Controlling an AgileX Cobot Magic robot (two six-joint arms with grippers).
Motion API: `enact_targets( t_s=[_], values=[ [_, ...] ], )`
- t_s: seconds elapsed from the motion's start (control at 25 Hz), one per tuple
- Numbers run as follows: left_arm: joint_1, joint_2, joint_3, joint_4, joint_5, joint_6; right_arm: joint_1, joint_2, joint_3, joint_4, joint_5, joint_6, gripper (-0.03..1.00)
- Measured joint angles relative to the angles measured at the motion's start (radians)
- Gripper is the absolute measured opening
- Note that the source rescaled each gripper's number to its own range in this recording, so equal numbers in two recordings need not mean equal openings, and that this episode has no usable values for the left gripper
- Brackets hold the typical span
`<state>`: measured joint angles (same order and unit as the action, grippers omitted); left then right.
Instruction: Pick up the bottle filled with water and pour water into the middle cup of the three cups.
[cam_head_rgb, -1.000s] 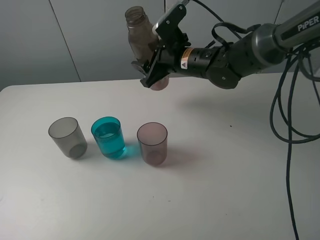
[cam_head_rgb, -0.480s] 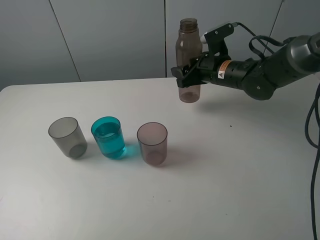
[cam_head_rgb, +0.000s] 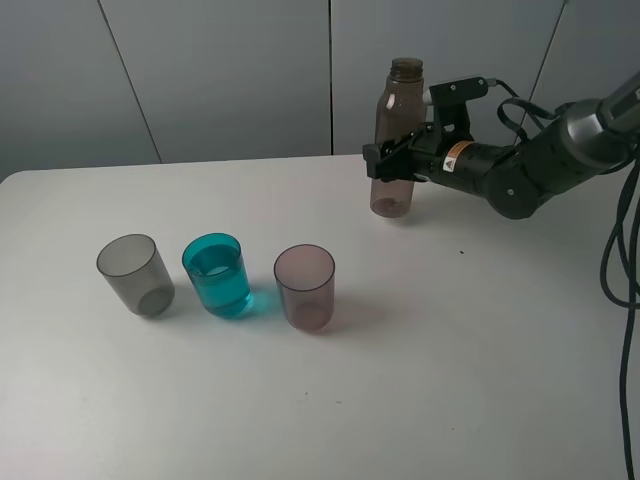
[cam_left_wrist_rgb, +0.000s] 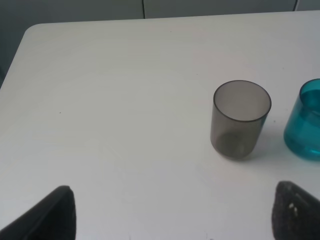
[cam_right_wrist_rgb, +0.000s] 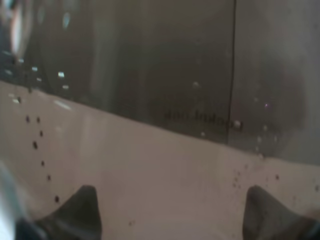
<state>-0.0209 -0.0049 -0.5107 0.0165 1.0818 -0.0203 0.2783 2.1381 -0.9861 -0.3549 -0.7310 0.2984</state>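
Observation:
The smoky brown-grey bottle (cam_head_rgb: 396, 140) stands upright at the table's far side, its base on or just above the surface. My right gripper (cam_head_rgb: 392, 160) is shut on the bottle's middle; the bottle's wall (cam_right_wrist_rgb: 160, 100) fills the right wrist view. The three cups stand in a row at front left: smoky grey (cam_head_rgb: 134, 275), teal-blue middle cup (cam_head_rgb: 217, 275) holding water, and pinkish-mauve (cam_head_rgb: 305, 287). My left gripper (cam_left_wrist_rgb: 170, 220) is open and empty, near the grey cup (cam_left_wrist_rgb: 241, 119) and the teal cup (cam_left_wrist_rgb: 306, 119).
The white table (cam_head_rgb: 450, 360) runs to a grey panelled wall (cam_head_rgb: 200, 70) behind. Black cables (cam_head_rgb: 610, 250) hang at the right edge of the view.
My right gripper has carried the bottle to the right and down, away from the cups, and turned it from tilted to upright. The cups have not moved.

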Motion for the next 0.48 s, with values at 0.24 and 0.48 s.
enact_targets(
  t_s=[0.24, 0.48],
  values=[
    [0.0, 0.0, 0.0, 0.0, 0.0, 0.0, 0.0, 0.031, 0.002, 0.005, -0.014, 0.0, 0.02],
    [0.0, 0.0, 0.0, 0.0, 0.0, 0.0, 0.0, 0.035, 0.002, 0.007, -0.02, 0.0, 0.02]
  ],
)
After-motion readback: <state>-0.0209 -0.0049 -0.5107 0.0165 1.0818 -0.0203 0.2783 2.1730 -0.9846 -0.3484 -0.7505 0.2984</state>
